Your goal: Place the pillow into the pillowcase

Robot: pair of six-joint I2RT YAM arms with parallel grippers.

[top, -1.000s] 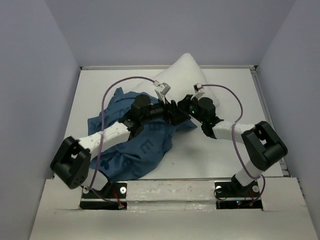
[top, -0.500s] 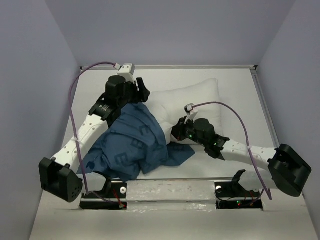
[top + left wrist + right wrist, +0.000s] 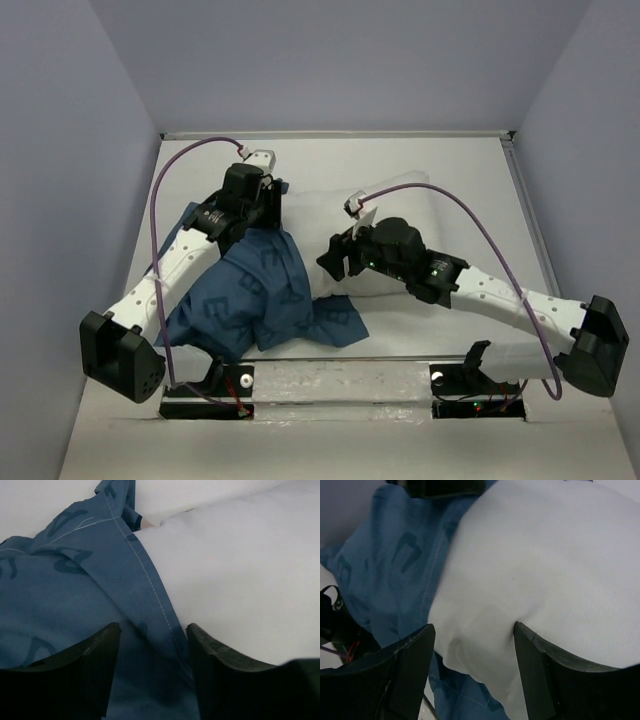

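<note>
Hem work: left gripper [image 3: 152, 630], jaws apart astride the pillowcase [image 3: 265, 290] hem, should pinch it and draw toward 3 o'clock — right gripper [image 3: 473, 630] (also wide, moving above the bare pillow [image 3: 315, 215]) steadying; only its 9 o'clock end is sheathed.

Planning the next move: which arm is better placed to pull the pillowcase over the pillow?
Probably left: the left fingers straddle the pillowcase hem beside the pillow; the right fingers flank bare pillow.

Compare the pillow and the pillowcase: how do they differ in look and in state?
The pillow is plain white and plump; the pillowcase is blue with darker letters, limp and creased. The pillowcase covers only the pillow's left end; the rest lies bare. Both are soft cloth.
</note>
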